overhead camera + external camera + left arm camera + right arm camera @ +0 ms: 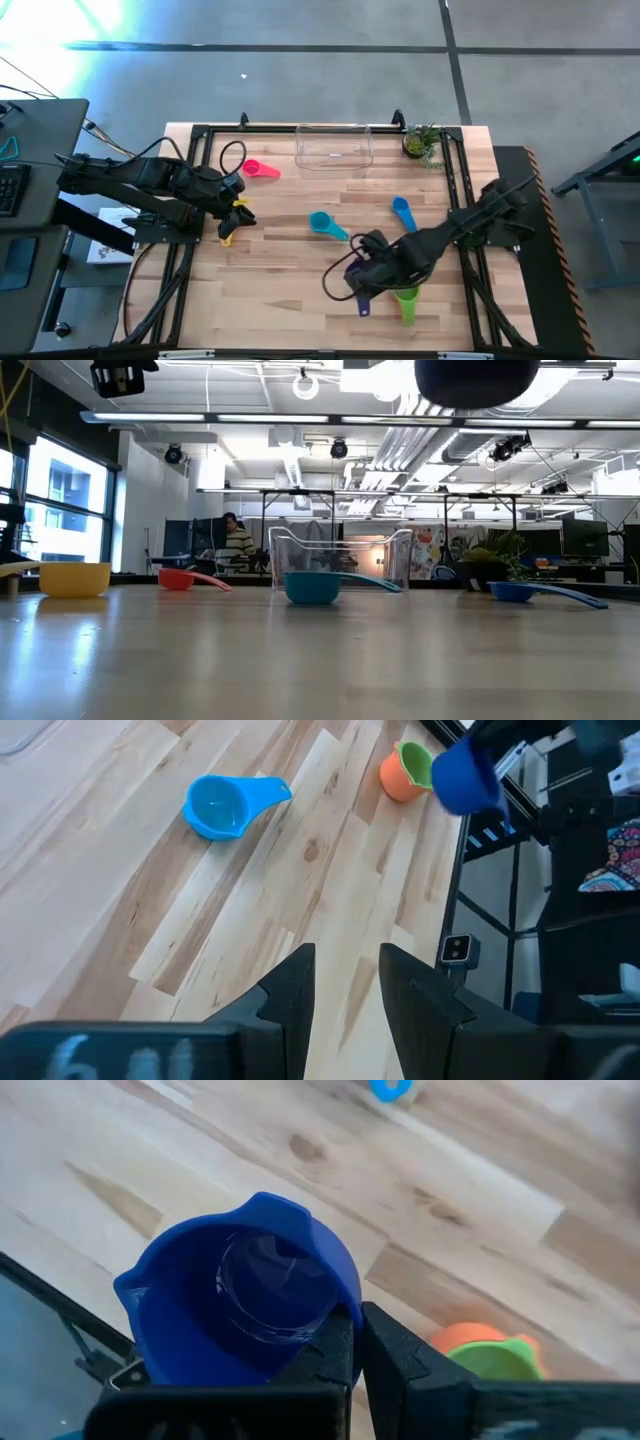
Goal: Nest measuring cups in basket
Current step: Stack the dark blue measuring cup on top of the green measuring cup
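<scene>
I am working over a pale wood-plank table (300, 290) framed with black rails. Looking level across it, an open office with ceiling pipes and lamps lies beyond, and a person (236, 544) sits at a desk far behind.

My right gripper (355, 1342) has its jaws closed on the rim of a dark blue round plastic measuring cup (240, 1305), which hangs lifted off the boards. Just beyond those jaws and lower, on the table, sit a green plastic cup nested with an orange one (490, 1350). A smaller light blue cup (402, 210) lies farther ahead of the jaws.

My left gripper (345, 982) hovers above the table with its jaws apart and nothing between them. Well ahead of them lies a teal round plastic cup (222, 807) with a short flat handle. A yellow cup (226, 236) rests just beside this gripper, and a pink cup (258, 169) lies near it.

The clear rectangular plastic basket (334, 148) stands at the table's far edge, well apart from both sets of jaws; I see no cup in it. A small green potted plant (423, 142) sits beside it.
</scene>
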